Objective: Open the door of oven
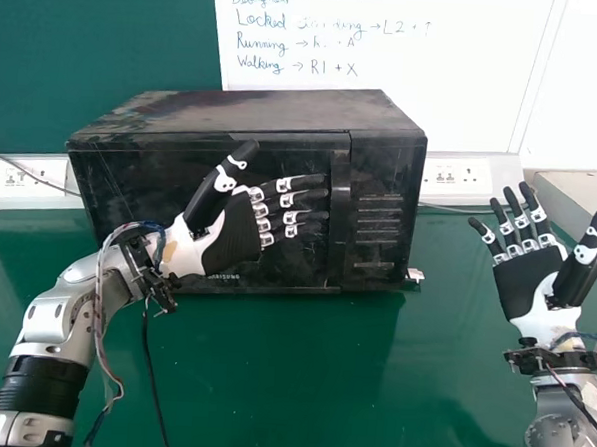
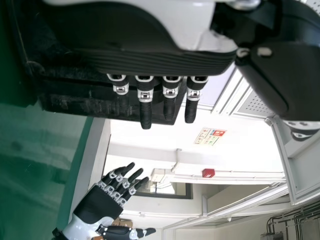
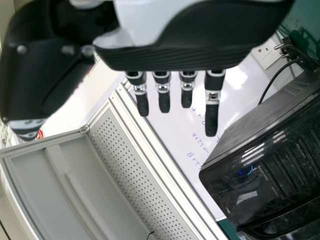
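Near the left hand's straight fingers (right hand's open too), that boxy black oven's upright smooth handle probably tugs stiff, hook it

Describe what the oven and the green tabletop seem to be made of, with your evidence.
The oven looks like black painted metal, its top dull and scuffed; the shinier front could be plastic or glass. The tabletop has a smooth, glossy finish, mirroring the oven darkly; laminate or painted board, hard to say which.
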You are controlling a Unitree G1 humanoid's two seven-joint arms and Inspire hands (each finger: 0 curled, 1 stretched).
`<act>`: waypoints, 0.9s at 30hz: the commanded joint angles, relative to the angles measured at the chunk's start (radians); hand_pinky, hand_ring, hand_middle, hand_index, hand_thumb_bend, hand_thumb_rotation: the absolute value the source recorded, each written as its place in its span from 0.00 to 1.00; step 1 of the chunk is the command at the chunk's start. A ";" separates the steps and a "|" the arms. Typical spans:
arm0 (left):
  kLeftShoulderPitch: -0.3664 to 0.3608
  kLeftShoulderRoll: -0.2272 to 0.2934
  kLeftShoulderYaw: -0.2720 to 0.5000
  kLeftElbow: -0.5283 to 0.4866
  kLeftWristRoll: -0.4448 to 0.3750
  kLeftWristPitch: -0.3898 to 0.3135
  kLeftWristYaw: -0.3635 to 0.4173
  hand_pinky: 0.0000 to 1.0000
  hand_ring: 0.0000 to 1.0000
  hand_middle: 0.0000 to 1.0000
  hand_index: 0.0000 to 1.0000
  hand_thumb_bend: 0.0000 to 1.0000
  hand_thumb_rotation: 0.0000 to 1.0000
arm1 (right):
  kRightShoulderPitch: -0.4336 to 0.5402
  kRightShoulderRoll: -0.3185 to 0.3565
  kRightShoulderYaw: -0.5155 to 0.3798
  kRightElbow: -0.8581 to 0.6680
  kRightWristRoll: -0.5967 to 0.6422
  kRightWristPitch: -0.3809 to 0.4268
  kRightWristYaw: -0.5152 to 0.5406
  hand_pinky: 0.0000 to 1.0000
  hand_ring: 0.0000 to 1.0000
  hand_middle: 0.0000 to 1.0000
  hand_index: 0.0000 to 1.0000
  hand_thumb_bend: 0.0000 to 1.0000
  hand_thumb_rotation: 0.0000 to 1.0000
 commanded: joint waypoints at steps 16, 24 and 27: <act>-0.058 0.016 -0.052 0.011 0.143 0.025 0.103 0.62 0.87 0.98 0.95 0.98 0.79 | 0.019 0.018 0.013 -0.042 0.003 0.008 -0.028 0.64 0.86 0.97 0.92 1.00 0.88; -0.063 -0.003 -0.059 0.010 0.187 0.007 0.169 0.62 0.85 0.99 0.94 0.96 0.78 | 0.022 0.018 0.012 -0.044 0.003 0.010 -0.025 0.66 0.87 0.97 0.92 1.00 0.87; -0.063 -0.013 -0.058 0.009 0.196 -0.001 0.189 0.64 0.86 0.99 0.95 0.97 0.78 | 0.021 0.016 0.013 -0.042 0.001 0.006 -0.022 0.65 0.87 0.96 0.92 1.00 0.88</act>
